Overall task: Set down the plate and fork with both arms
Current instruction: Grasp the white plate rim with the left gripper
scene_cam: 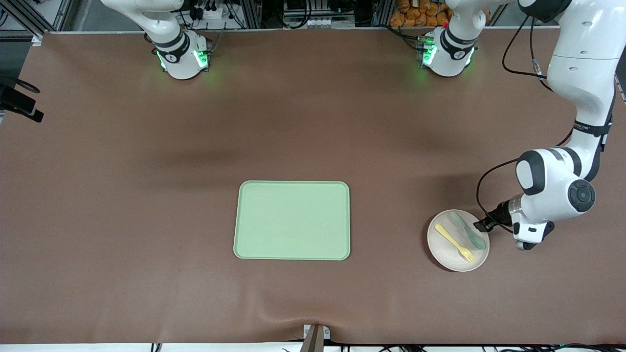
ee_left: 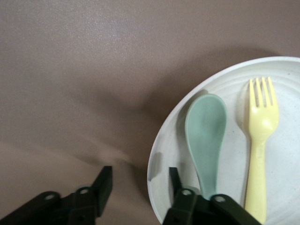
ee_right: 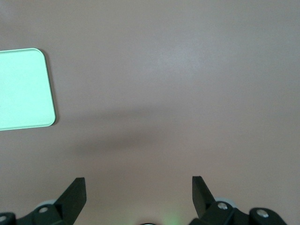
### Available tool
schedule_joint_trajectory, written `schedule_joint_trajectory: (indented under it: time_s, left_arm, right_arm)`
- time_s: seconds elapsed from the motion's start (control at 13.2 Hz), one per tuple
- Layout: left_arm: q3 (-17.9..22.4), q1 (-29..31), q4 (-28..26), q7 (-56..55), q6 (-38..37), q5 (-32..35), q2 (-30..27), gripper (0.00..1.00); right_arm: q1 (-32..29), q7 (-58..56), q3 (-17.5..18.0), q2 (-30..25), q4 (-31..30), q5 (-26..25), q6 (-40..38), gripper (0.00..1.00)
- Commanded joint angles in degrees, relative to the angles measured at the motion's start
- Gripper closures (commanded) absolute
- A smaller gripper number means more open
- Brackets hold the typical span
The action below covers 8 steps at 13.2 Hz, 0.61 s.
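A brown table [scene_cam: 122, 220] is seen from a high camera facing two white robot arms. The left arm [scene_cam: 577, 98] is bent down from its base well in from the table's edges, with the wrist folded low beside a round off-white plate [scene_cam: 452, 256]. The left gripper [ee_left: 136, 185] is set at the plate's rim: one finger [ee_left: 104, 183] stands outside on the table and the other lies inside on the plate, so the rim is straddled by half-parted jaws; whether the rim is actually pinched cannot be told.

On the plate a pale-yellow fork [scene_cam: 456, 243] and a grey-green spoon [scene_cam: 468, 231] are laid side by side, the spoon toward the gripper.

A light-green rectangular tray [scene_cam: 292, 220] is placed at mid-table, well apart from the plate.

The right arm is raised above the table; its right gripper [ee_right: 139, 192] is held wide open over bare table near a tray corner, holding nothing.
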Motion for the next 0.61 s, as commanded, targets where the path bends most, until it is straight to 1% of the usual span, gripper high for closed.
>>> schedule_joint_trajectory:
  time_s: [0.0,0.23,0.3,0.38,0.53]
  left_arm:
    - [-0.04,-0.09,-0.44,-0.62,1.3,-1.33,0.12,0.6]
    - [-0.04,-0.17,-0.35,-0.62,1.39,-2.29,0.73,0.73]
    - [-0.04,-0.17,-0.27,-0.62,1.39,-2.65,0.82,0.79]
    - [-0.12,-0.26,0.0,-0.62,1.39,-2.65,0.82,0.98]
    - [-0.04,-0.61,0.17,0.25,1.39,-2.56,0.82,1.0]
  right_arm:
    - [0.02,0.22,0.3,-0.06,0.39,-0.32,-0.21,0.0]
    - [0.11,0.22,0.22,-0.06,0.39,-0.32,-0.21,0.0]
    - [0.11,0.22,0.21,0.02,0.39,-0.23,-0.21,0.0]
    - [0.2,0.22,0.3,0.02,0.39,-0.32,-0.21,0.0]
    - [0.11,0.22,0.21,0.02,0.48,-0.32,-0.21,0.0]
